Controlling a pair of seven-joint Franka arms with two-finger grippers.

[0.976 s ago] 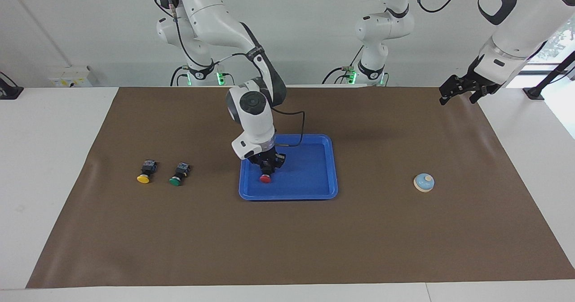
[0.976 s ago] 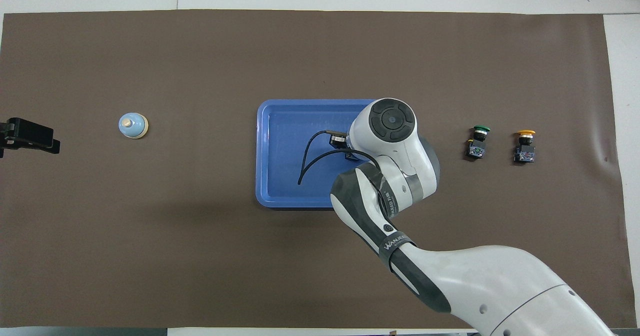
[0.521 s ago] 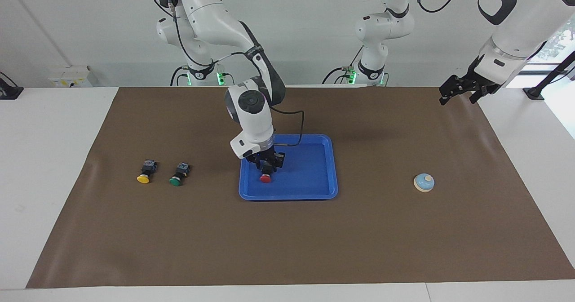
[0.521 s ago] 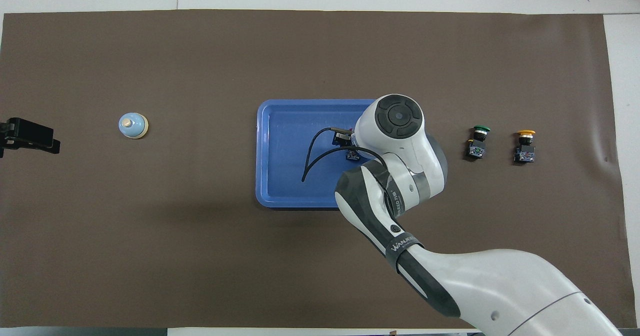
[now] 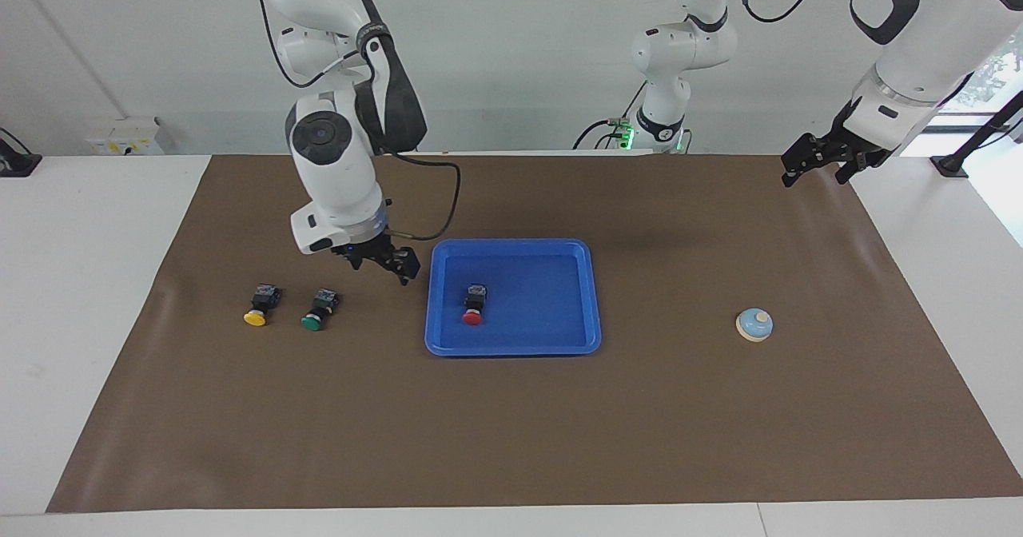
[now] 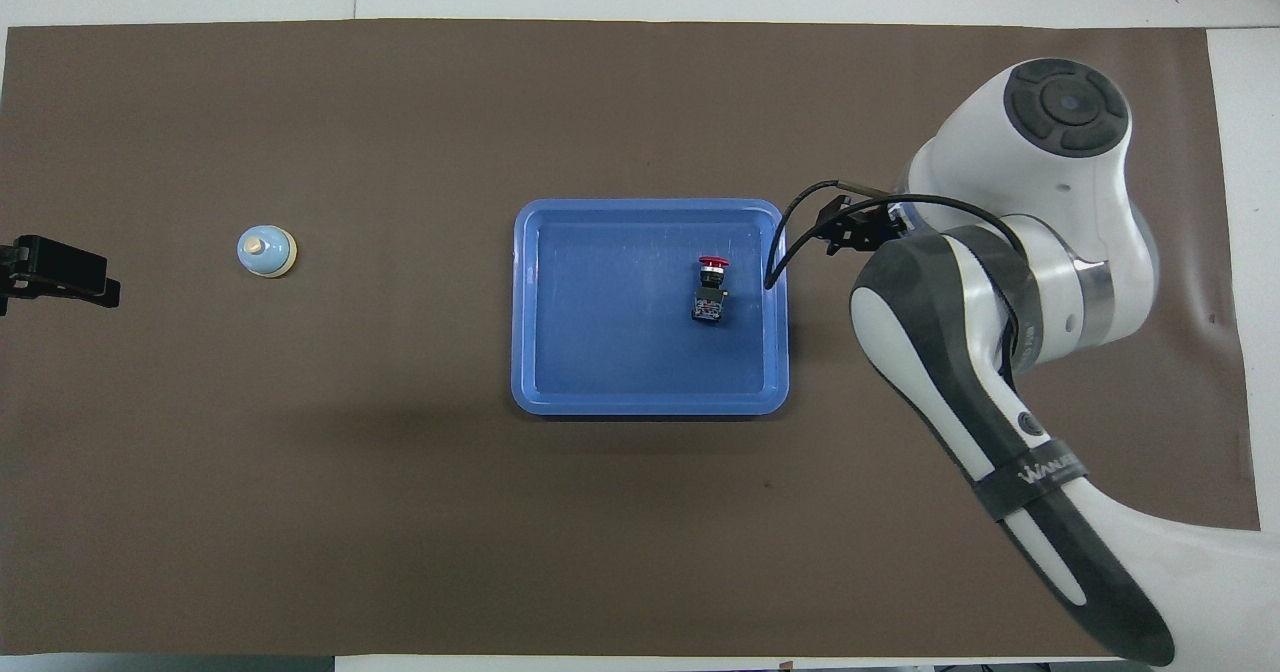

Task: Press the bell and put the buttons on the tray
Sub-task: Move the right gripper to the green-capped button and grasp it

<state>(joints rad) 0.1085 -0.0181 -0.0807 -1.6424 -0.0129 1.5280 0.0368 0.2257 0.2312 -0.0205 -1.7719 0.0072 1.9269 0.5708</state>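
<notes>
The blue tray (image 5: 543, 301) lies mid-mat, also in the overhead view (image 6: 600, 332). The red button (image 5: 473, 307) lies on its side in the tray (image 6: 711, 287), free of any gripper. The green button (image 5: 318, 312) and the yellow button (image 5: 258, 307) lie on the mat toward the right arm's end; the right arm hides them in the overhead view. My right gripper (image 5: 404, 269) (image 6: 835, 237) is open and empty, raised over the mat between the green button and the tray. The bell (image 5: 754, 324) stands toward the left arm's end (image 6: 266, 252). My left gripper (image 5: 811, 168) waits raised over the middle of the mat's short edge.
A brown mat (image 5: 511, 425) covers the white table (image 5: 80, 281). A black cable (image 5: 439, 193) loops from the right wrist, above the tray's edge that is nearer to the green button.
My right gripper let go of the red button in the tray, rose and swung off the tray toward the green button. The left arm has not moved.
</notes>
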